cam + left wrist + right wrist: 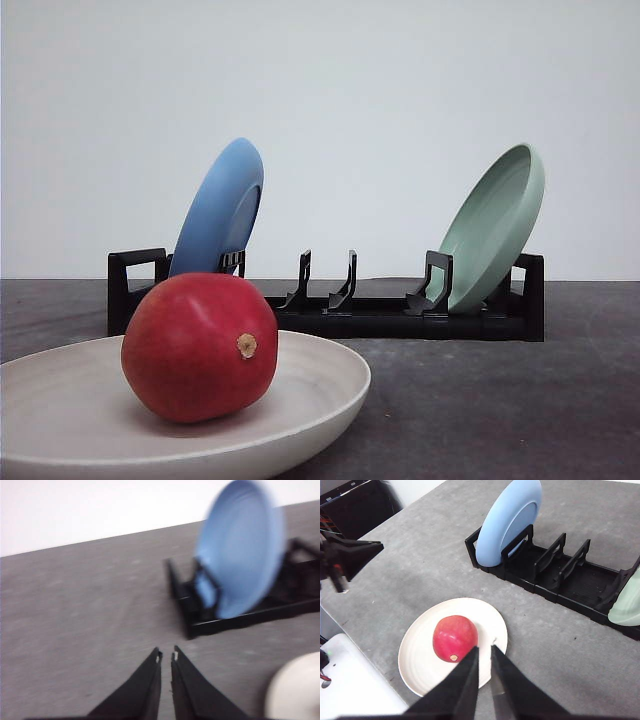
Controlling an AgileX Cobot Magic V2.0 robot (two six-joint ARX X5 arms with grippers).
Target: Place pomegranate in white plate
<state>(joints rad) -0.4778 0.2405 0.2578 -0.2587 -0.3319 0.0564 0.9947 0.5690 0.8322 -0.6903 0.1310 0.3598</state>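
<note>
The red pomegranate (200,345) lies inside the white plate (330,385) at the near left of the table, its tan nub facing the front camera. From the right wrist view the pomegranate (454,637) rests a little off the centre of the white plate (420,660). My right gripper (484,648) hangs above the plate's edge, shut and holding nothing, apart from the fruit. My left gripper (166,656) is shut and empty over bare grey table, with the white plate's rim (295,690) off to one side of it.
A black dish rack (400,318) stands behind the white plate. A blue plate (222,205) leans in its left end and a pale green plate (495,225) in its right end. The left arm's dark body (345,560) shows beyond the white plate.
</note>
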